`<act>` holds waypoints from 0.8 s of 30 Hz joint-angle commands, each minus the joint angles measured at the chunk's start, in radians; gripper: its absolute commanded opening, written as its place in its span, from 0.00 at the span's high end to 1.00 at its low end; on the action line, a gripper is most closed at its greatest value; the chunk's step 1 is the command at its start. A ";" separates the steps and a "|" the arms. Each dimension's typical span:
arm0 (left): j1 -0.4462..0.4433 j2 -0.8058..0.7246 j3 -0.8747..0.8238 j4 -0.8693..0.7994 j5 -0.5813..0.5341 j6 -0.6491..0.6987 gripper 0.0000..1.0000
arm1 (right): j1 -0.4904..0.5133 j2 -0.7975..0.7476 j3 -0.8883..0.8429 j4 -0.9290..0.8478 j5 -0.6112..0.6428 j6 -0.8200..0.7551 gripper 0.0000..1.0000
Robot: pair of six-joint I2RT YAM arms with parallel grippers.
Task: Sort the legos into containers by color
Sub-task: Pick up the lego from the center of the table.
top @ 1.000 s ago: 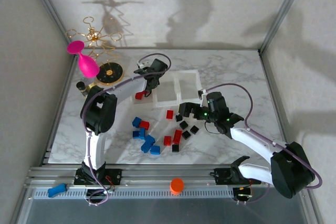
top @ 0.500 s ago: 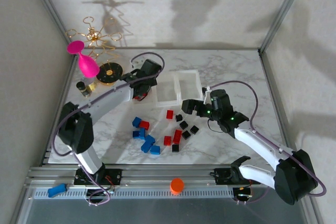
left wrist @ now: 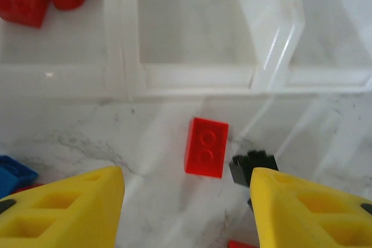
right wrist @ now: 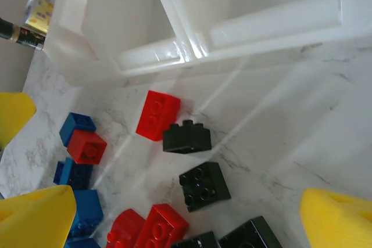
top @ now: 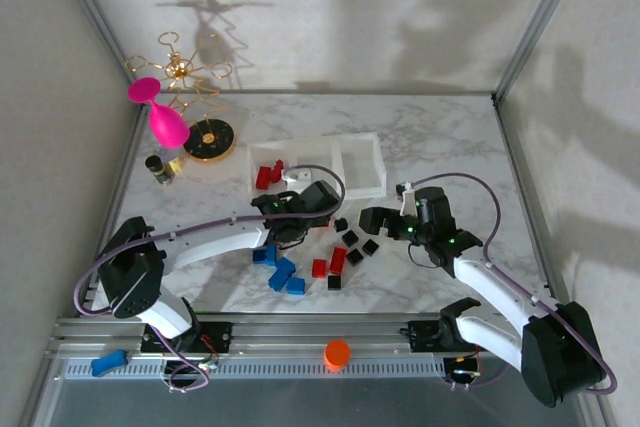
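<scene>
The containers (top: 362,165) are clear bins joined in a row at the table's middle back. The leftmost one (left wrist: 64,33) holds red legos (top: 268,175). Loose blue legos (top: 277,269), red legos (top: 336,262) and black legos (top: 355,242) lie in front of the bins. My left gripper (top: 316,209) (left wrist: 186,182) hovers open over the marble. A red oblong brick (left wrist: 206,146) and a black brick (left wrist: 250,166) lie just beyond its yellow fingers (left wrist: 75,207). My right gripper (top: 376,219) (right wrist: 187,202) stands wide open above black bricks (right wrist: 203,186), holding nothing.
A gold wire stand on a round black-and-gold base (top: 210,139) and a pink balloon-like shape (top: 165,125) stand at the back left, with a small bottle (top: 160,168) beside them. An orange cap (top: 337,352) and a blue piece (top: 108,361) lie on the near rail.
My left arm has drawn back from the leftmost bin to the loose bricks, leaving red bricks in that bin. Its jaws have widened a little. The right gripper has shifted slightly right.
</scene>
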 commanded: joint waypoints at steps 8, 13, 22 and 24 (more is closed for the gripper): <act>-0.033 0.189 0.025 0.058 0.024 -0.050 0.41 | -0.015 -0.017 -0.052 0.080 -0.058 -0.011 0.01; -0.025 0.284 0.071 0.062 0.013 -0.041 0.42 | -0.015 -0.015 -0.054 0.082 -0.055 -0.010 0.01; 0.002 0.363 0.106 0.092 0.033 0.004 0.47 | -0.016 -0.025 -0.049 0.062 -0.042 -0.017 0.01; 0.008 0.379 0.120 0.085 0.031 0.016 0.47 | -0.016 -0.022 -0.045 0.062 -0.039 -0.017 0.01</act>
